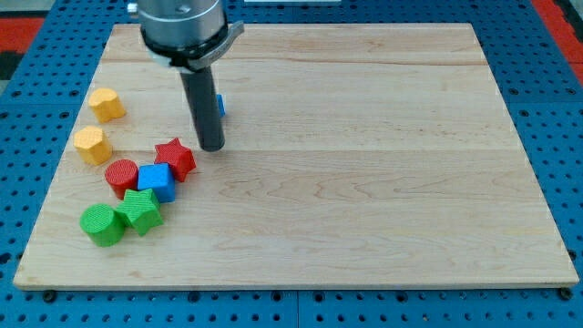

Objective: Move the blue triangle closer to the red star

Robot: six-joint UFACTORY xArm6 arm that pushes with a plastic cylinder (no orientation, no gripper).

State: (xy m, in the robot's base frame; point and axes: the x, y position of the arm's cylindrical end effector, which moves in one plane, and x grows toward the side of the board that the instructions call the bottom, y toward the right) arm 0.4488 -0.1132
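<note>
The red star (175, 158) lies on the wooden board at the view's left. The blue triangle (219, 106) sits up and to the right of it, mostly hidden behind my rod; only a small blue edge shows. My tip (211, 146) rests on the board just right of the red star and just below the blue triangle.
A blue cube (157, 181), a red cylinder (121, 177), a green star (140, 210) and a green cylinder (102, 224) cluster below-left of the red star. Two yellow blocks (107, 105) (92, 144) lie near the left edge of the board (364, 182).
</note>
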